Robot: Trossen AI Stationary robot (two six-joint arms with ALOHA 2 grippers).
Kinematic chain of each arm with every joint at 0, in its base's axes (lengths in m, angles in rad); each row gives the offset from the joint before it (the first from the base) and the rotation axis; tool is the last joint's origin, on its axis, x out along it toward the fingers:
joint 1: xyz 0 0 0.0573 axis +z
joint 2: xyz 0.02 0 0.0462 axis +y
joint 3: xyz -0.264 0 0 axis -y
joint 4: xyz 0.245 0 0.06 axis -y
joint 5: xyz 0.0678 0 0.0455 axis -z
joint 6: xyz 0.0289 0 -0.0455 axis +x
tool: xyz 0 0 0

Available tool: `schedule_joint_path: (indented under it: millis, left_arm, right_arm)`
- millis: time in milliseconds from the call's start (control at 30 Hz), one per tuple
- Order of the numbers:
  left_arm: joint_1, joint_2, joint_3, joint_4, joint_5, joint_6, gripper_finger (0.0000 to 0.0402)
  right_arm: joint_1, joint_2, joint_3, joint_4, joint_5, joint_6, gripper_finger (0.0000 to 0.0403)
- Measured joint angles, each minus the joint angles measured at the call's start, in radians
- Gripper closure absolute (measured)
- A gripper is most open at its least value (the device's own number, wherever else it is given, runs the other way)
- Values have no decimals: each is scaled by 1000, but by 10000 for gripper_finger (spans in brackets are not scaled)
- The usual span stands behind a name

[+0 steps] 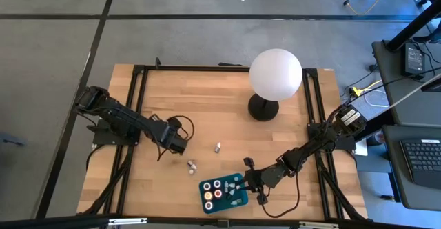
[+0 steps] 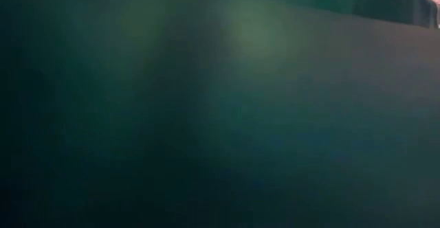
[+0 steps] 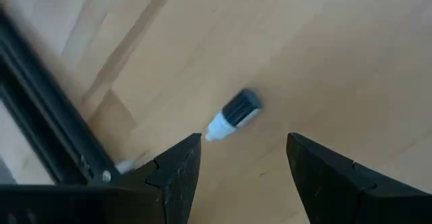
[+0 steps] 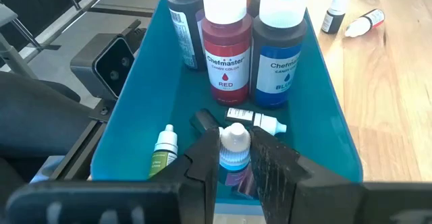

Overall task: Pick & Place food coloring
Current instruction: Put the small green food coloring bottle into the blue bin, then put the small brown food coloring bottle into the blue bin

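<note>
The teal tray [image 1: 204, 187] stands near the table's front edge and holds several food coloring bottles, among them a red one [image 4: 227, 52] and a blue one [image 4: 279, 62], both upright. My right gripper [image 1: 246, 181] is over the tray's right end, shut on a small white-capped bottle [image 4: 235, 146]. My left gripper [image 3: 243, 163] is open, left of the tray, above a small dark bottle [image 3: 234, 113] that lies on its side on the wood. Another tiny bottle [image 1: 217, 147] stands on the table nearby. My right gripper pinches the small bottle between its two fingers [image 4: 202, 158], by its white cap [image 4: 235, 136]. The fingers slant down from the table's right side. The bottle stands upright in the hold inside the tray; its bottom is hidden.
A white globe lamp [image 1: 275, 74] on a black base stands at the table's far right. A small green bottle [image 4: 164, 151] and a lying white-capped bottle [image 4: 260, 120] sit in the tray close to my right fingers. The low view is filled by a blurred teal surface [image 2: 220, 118].
</note>
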Motion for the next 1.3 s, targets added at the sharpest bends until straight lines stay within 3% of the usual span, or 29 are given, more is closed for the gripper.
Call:
schedule_joint_path:
  millis: [267, 800, 1067, 1300]
  left_arm:
    - [54, 0, 0, 45, 3, 137, 187]
    - [79, 0, -6, 48, 49, 179, 187]
    - [84, 0, -159, 196, 90, 180, 187]
    - [80, -8, -224, 292, 78, 225, 187]
  right_arm:
    - [1, 0, 0, 0, 1, -1, 317]
    - [2, 0, 0, 0, 3, -5, 303]
    - [3, 0, 0, 4, 0, 21, 249]
    - [3, 0, 0, 10, 1, 26, 243]
